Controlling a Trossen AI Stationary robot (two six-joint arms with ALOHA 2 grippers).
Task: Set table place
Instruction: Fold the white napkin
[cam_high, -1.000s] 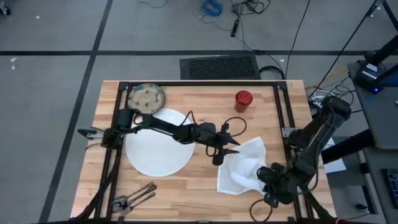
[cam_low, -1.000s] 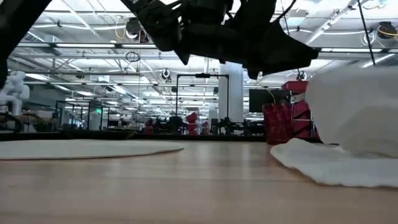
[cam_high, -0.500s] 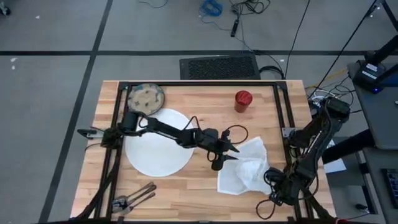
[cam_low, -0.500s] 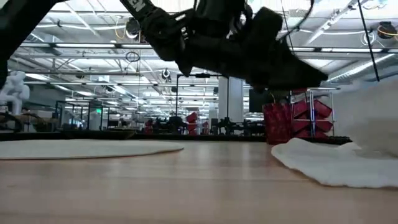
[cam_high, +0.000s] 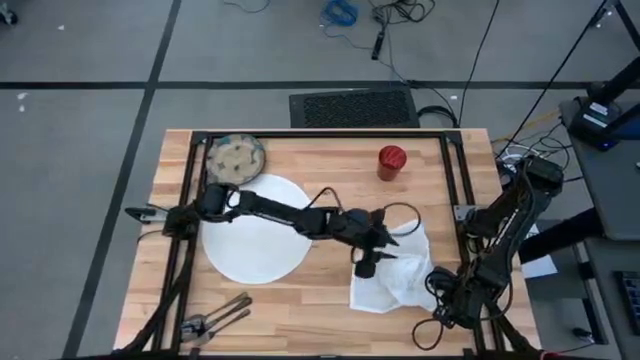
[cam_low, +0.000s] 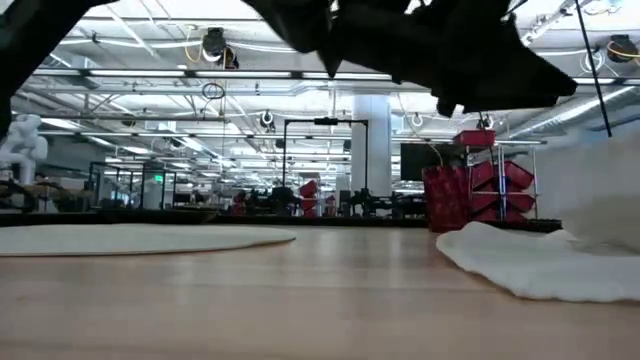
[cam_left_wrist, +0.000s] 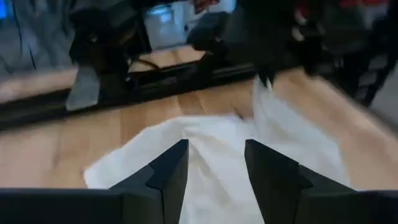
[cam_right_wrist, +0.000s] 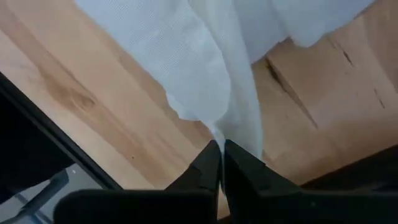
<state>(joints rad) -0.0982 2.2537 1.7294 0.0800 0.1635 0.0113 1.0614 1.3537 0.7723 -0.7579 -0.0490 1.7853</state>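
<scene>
**Now both arms work the napkin**

Seen from above, the white cloth napkin (cam_high: 397, 268) lies rumpled on the pale plank table (cam_high: 330, 160), toward its right front corner. The left gripper (cam_high: 372, 262) reaches across from the left rail and hangs over the napkin's near edge. The right gripper (cam_high: 437, 290) sits low at the napkin's right front corner. A large round white plate (cam_high: 252, 228) lies left of centre, with a speckled beige bowl (cam_high: 235, 157) just behind it and touching its rim. A small ribbed red cup (cam_high: 391, 160) stands well apart at the back, and dark metal cutlery (cam_high: 214, 318) lies in a loose bunch at the front left.

At table height, the plate reads as a thin flat disc on the left, while the napkin lies soft and mounded on the right. The dark bulk of an arm crosses overhead.

From the left wrist, the left gripper's jaws stand moderately apart and empty, aimed at the creased, matte cloth below.

From the right wrist, the right gripper's jaws are closed together on a thin pinched fold of the woven cloth, which drapes away over the wood grain.

By my reading, spreading or folding the napkin is the step in hand. Next, the left gripper would need to drop and pinch an edge opposite the right's hold, so the limp cloth can be drawn flat.
</scene>
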